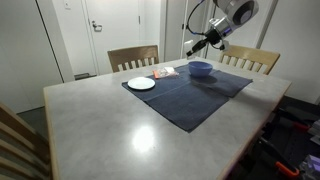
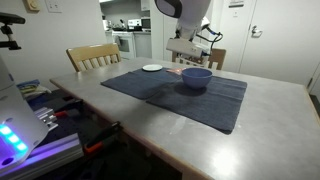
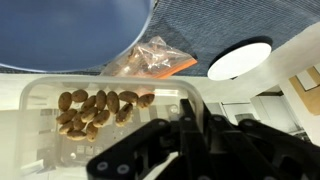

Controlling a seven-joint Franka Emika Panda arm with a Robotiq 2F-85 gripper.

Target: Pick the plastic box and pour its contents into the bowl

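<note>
In the wrist view the clear plastic box [image 3: 60, 125] fills the lower left and holds several brown nuts [image 3: 95, 110]. My gripper [image 3: 188, 122] is shut on its right rim. The deep-blue bowl [image 3: 70, 30] lies at the top left, just beyond the box. In both exterior views the gripper [image 1: 203, 43] [image 2: 186, 56] hangs just above and behind the bowl [image 1: 200, 68] [image 2: 195, 77]. The box itself can just be made out there.
A flat orange-and-white packet [image 3: 150, 58] [image 1: 165, 72] and a white plate [image 3: 238, 60] [image 1: 141, 83] [image 2: 152, 68] lie beside the bowl on a dark blue cloth [image 1: 190, 95] [image 2: 180, 95]. The cloth lies on a grey table [image 1: 120, 125]. Wooden chairs [image 1: 133, 57] stand behind.
</note>
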